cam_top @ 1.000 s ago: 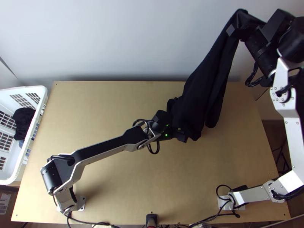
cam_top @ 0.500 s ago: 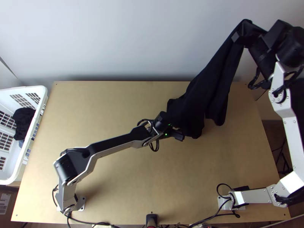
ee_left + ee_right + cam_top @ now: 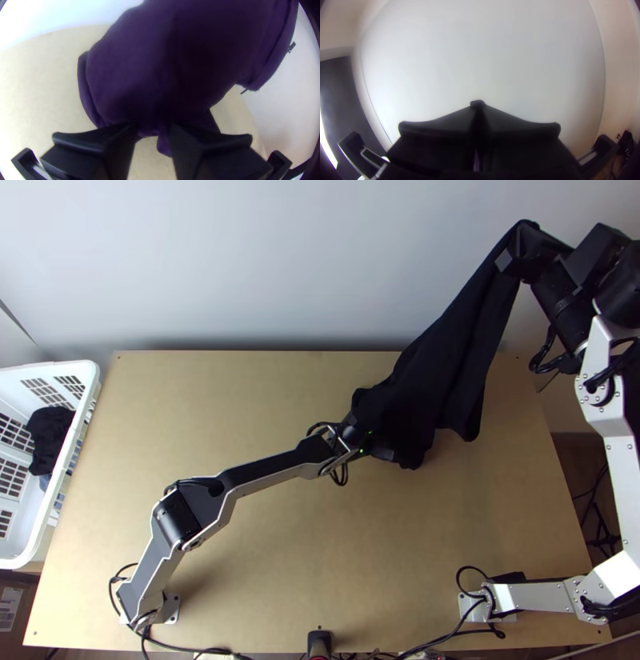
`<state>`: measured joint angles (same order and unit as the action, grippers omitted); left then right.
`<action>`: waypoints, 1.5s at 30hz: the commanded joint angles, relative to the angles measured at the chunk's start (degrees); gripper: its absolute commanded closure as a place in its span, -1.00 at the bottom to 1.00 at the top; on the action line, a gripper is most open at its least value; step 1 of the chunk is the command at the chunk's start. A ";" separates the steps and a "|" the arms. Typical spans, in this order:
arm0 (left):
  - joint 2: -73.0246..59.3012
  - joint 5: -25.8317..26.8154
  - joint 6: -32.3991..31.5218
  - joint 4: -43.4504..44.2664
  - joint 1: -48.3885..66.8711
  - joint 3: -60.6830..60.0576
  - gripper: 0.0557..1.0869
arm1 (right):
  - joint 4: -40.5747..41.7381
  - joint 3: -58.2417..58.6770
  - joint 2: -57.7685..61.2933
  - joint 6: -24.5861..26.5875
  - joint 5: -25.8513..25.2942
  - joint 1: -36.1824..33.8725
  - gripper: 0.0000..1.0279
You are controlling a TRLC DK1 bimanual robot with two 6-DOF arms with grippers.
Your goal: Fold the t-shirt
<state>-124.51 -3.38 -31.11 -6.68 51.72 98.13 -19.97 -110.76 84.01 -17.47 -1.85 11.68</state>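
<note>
Black-fingered right end effector (image 3: pixel 478 108) clamps draped black cloth t-shirt (image 3: pixel 452 360); unclenched left end effector (image 3: pixel 152 133) may miss if t-shirt swings.

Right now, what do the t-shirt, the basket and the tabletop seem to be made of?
T-shirt: soft matt fabric, perhaps cotton; it drapes in long folds without shine.
Basket: probably smooth white moulded plastic, judging by its rounded rim and slotted walls.
Tabletop: apparently pale wooden board, flat, even and fairly dull; whether solid or veneered, I cannot tell.
</note>
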 commanded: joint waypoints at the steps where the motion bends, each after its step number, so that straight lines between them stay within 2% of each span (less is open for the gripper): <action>1: 3.83 -4.01 -4.48 -1.41 -1.19 3.39 0.90 | -0.51 2.83 -0.51 0.60 0.09 -0.96 0.95; 5: 13.77 0.74 -7.03 -8.79 -5.14 3.47 0.92 | 4.23 9.60 -1.13 1.13 0.53 -2.98 0.95; 11: 26.51 3.64 -10.11 -17.23 -8.48 3.83 0.92 | 16.10 21.46 1.25 1.04 1.23 -3.16 0.95; 16: 33.45 5.13 -11.87 -20.31 -8.75 3.91 0.92 | 17.33 22.25 6.43 -0.46 1.23 -0.96 0.95; 20: 36.53 7.33 -13.18 -21.36 -9.45 4.97 0.92 | 24.27 22.96 10.39 -0.81 1.14 1.94 0.95; 24: 39.25 8.74 -16.26 -20.57 -11.91 6.02 0.92 | 24.01 20.76 15.57 -2.39 0.70 5.02 0.95; 29: 40.40 9.44 -19.78 -18.99 -17.18 9.54 0.92 | 19.88 21.99 17.33 -4.32 0.79 9.85 0.95; 37: 38.99 9.71 -20.74 -17.40 -27.55 11.47 0.92 | 14.43 29.99 11.27 -4.06 0.88 20.92 0.95; 40: 37.32 11.29 -21.27 -16.00 -32.12 11.39 0.92 | 11.18 31.57 9.24 -4.41 1.06 24.26 0.95; 45: 34.24 12.96 -21.62 -14.33 -35.20 11.21 0.92 | 10.30 38.51 6.17 -4.41 2.29 32.44 0.95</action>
<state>-87.22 7.75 -52.12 -23.00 22.24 109.08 -7.14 -79.29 93.89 -21.69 -0.60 34.50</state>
